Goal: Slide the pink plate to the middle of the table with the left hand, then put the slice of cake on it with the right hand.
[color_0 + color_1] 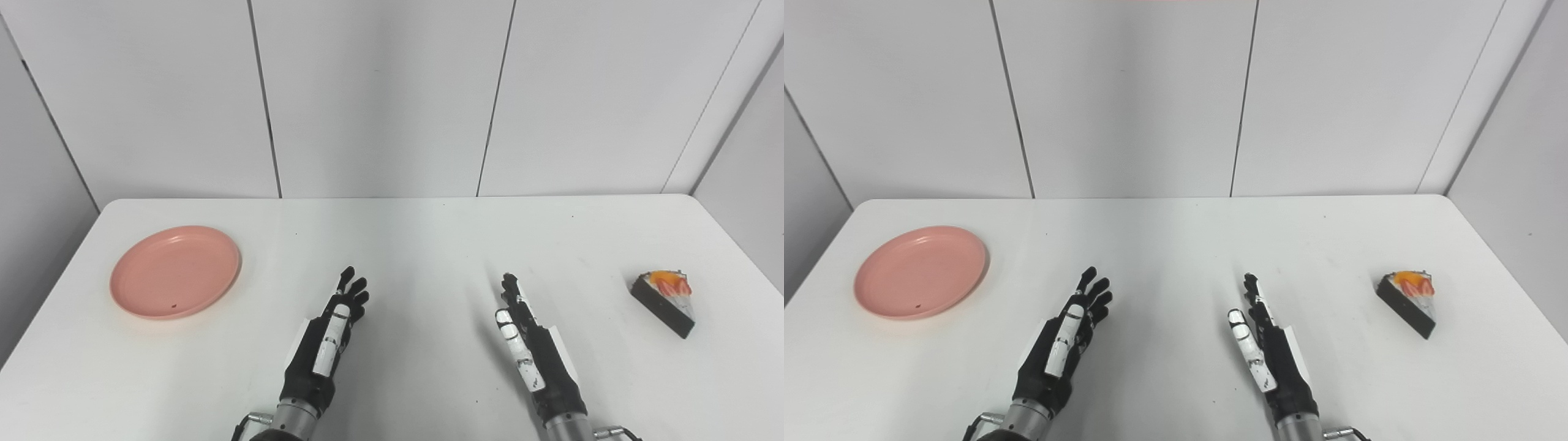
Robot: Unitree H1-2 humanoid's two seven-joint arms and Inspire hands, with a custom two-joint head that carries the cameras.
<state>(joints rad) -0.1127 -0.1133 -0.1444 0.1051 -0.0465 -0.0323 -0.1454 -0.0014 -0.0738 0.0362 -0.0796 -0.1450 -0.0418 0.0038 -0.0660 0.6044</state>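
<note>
The pink plate [175, 270] lies empty at the left side of the white table [404, 233], with a small dark speck near its front rim. A dark slice of cake [665, 296] with white cream and orange-red fruit on top sits at the far right. My left hand [331, 334] is open, fingers stretched forward, near the table's front, right of the plate and well apart from it. My right hand [530, 343] is open too, edge-on with its fingers straight, left of the cake and not touching it.
White wall panels [380, 92] rise right behind the table's far edge. The table's rounded corners show at the back left and back right. Between the two hands lies bare tabletop.
</note>
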